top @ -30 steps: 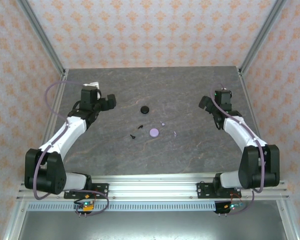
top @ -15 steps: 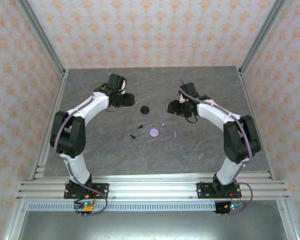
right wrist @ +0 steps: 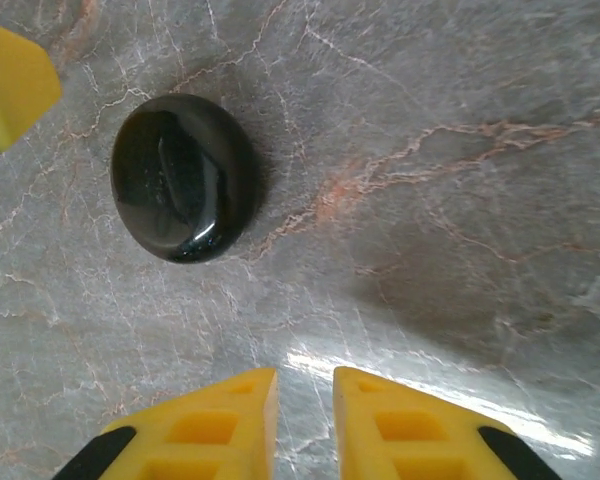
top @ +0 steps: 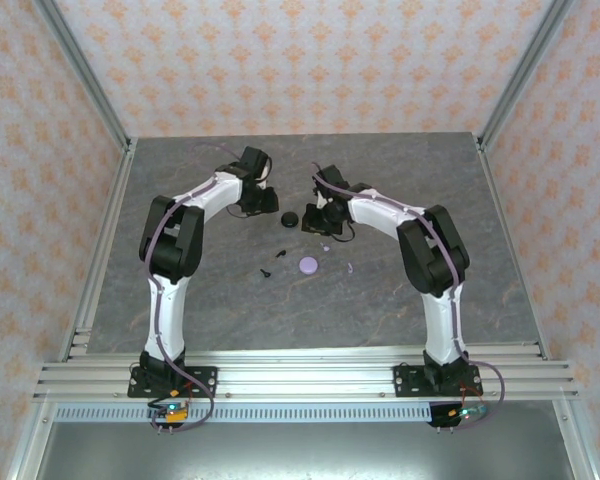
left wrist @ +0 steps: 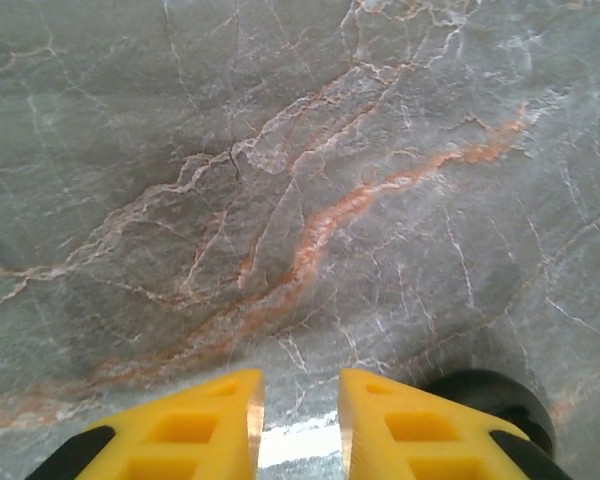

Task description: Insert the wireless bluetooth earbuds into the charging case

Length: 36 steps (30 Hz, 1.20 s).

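Note:
A glossy black round charging case (top: 290,219) lies on the marble table, with a lavender round case (top: 308,265) nearer me. Two black earbuds (top: 280,253) (top: 266,271) and two lavender earbuds (top: 326,247) (top: 349,267) lie loose around the lavender case. My left gripper (top: 267,200) hangs just left of the black case, my right gripper (top: 313,217) just right of it. In the right wrist view the black case (right wrist: 185,178) sits ahead and to the left of my right gripper (right wrist: 305,385). In the left wrist view it (left wrist: 490,400) peeks from behind the right finger of my left gripper (left wrist: 300,385). Both pairs of jaws stand nearly together with nothing between them.
A yellow fingertip of the left gripper (right wrist: 10,80) shows at the top left corner of the right wrist view. Aluminium frame posts (top: 105,200) and patterned walls bound the table (top: 430,170) at the sides and back. Bare marble stretches to either side of the small items.
Both arms have swung inward from the table's sides to flank the black case. Both grippers have gone from wide open to nearly closed. The cases and earbuds have not moved.

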Available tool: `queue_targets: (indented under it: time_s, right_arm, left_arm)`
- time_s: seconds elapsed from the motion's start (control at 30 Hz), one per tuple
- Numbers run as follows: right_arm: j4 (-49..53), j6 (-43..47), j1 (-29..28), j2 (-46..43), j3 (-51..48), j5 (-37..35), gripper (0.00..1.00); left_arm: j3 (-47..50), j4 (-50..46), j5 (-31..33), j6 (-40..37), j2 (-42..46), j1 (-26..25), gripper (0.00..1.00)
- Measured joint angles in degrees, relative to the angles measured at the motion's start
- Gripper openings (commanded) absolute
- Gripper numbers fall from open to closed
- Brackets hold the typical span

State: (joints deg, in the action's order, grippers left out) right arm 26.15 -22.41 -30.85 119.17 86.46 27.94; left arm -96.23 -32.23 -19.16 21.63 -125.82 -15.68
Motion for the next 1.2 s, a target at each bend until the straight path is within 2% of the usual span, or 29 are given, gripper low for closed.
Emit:
queue_targets:
  time_s: [0.33, 0.7, 1.2]
  right_arm:
    - [0.0, -2.7, 0.1, 4.4, 4.3, 1.2, 0.18]
    - [0.2, -4.9, 0.1, 7.3, 6.9, 1.9, 0.16]
    - [3.0, -6.1, 0.1, 10.0, 12.2, -1.6, 0.15]
  left_arm:
    - [-4.0, -1.4, -1.9, 0.9, -2.3, -0.2, 0.21]
    - [-4.3, -1.5, -3.5, 0.9, -4.1, -0.9, 0.20]
    - [1.7, 0.3, -5.3, 0.8, -0.6, -1.4, 0.20]
